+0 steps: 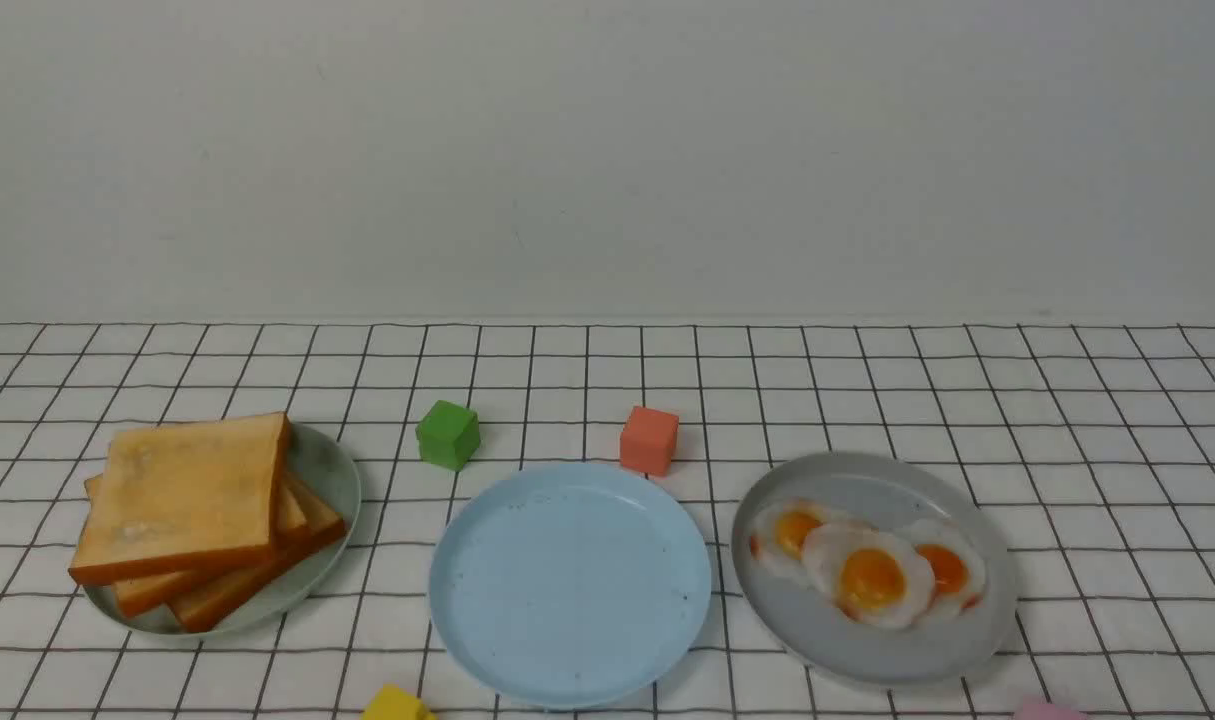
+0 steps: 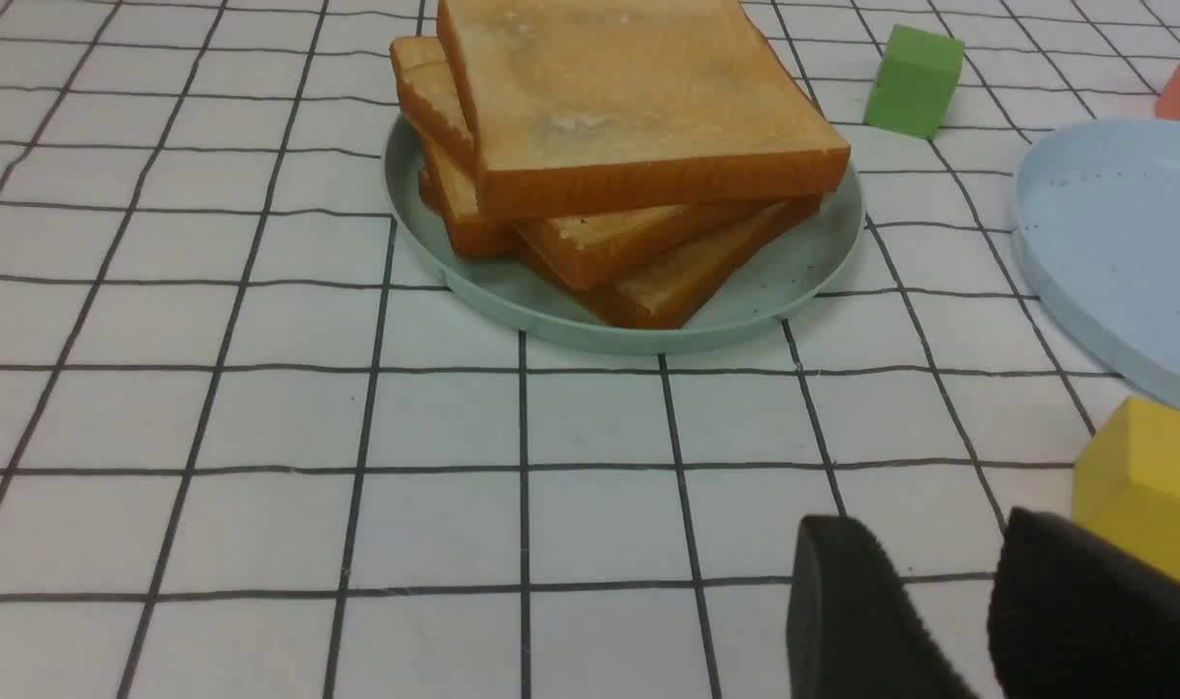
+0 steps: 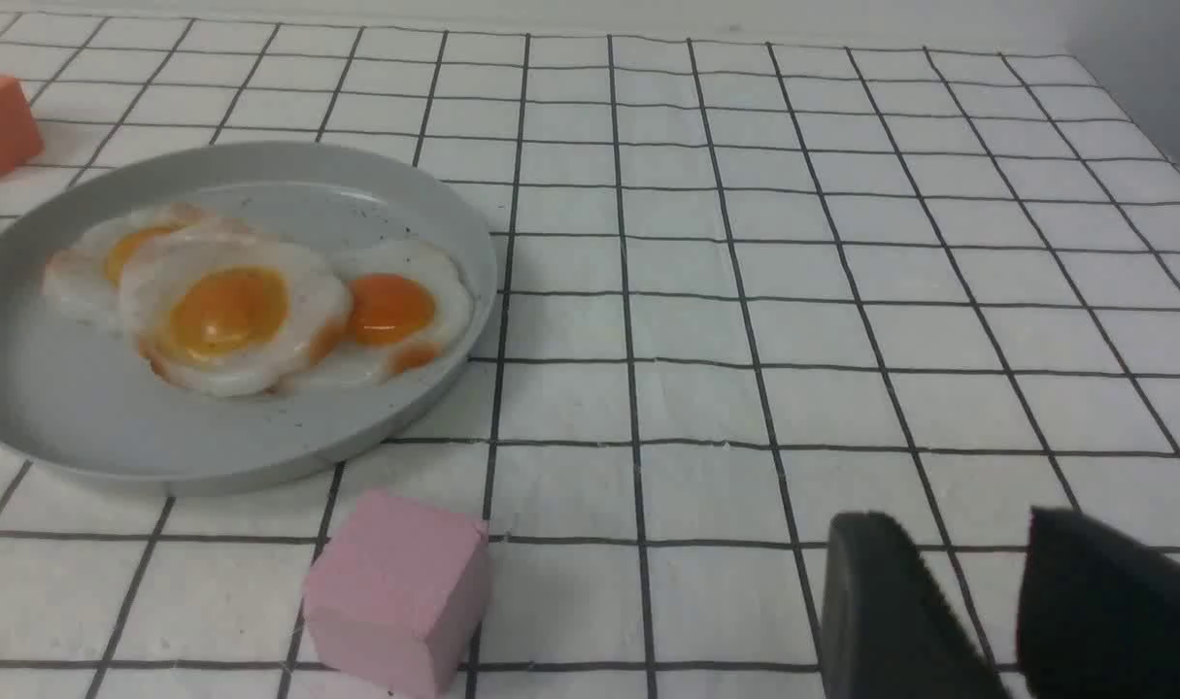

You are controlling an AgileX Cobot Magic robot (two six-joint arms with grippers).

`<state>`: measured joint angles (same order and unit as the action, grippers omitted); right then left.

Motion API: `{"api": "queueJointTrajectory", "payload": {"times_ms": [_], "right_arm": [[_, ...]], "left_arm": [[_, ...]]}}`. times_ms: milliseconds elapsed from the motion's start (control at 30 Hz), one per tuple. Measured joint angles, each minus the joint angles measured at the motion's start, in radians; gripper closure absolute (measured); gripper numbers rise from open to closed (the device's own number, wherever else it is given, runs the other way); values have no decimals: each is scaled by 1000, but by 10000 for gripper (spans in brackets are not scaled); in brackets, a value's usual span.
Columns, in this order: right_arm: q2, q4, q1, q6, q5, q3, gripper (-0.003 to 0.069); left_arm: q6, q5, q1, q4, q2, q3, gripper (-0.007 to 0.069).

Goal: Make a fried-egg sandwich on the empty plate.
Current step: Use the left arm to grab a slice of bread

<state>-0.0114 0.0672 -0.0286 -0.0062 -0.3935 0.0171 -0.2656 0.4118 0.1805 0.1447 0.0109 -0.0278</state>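
A staged lab-style test bench, not a home kitchen, is indicated: a white grid cloth (image 1: pixel 867 400) is laid before a bare wall (image 1: pixel 607 150), and a green cube (image 1: pixel 448 434), orange cube (image 1: pixel 649 439), yellow cube (image 2: pixel 1148 485) and pink cube (image 3: pixel 395 587) are scattered beside plated toast slices (image 1: pixel 182 495) and fried eggs (image 1: pixel 867 572).

Plain pale grey wall (image 1: pixel 607 150) at 12 o'clock. White cloth (image 1: pixel 1117 420), black grid, spans 3 to 9 o'clock. Lighting even.

Three fried eggs (image 3: pixel 250 311) on a grey plate (image 3: pixel 114 442)
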Motion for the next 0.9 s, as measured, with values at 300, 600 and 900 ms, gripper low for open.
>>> {"api": "queueJointTrajectory", "payload": {"times_ms": [300,600,900], "right_arm": [[0,0,0,0,0,0,418],[0,0,0,0,0,0,418],[0,18,0,0,0,0,418]], "left_arm": [[0,0,0,0,0,0,386],[0,0,0,0,0,0,386],[0,0,0,1,0,0,386]]}}
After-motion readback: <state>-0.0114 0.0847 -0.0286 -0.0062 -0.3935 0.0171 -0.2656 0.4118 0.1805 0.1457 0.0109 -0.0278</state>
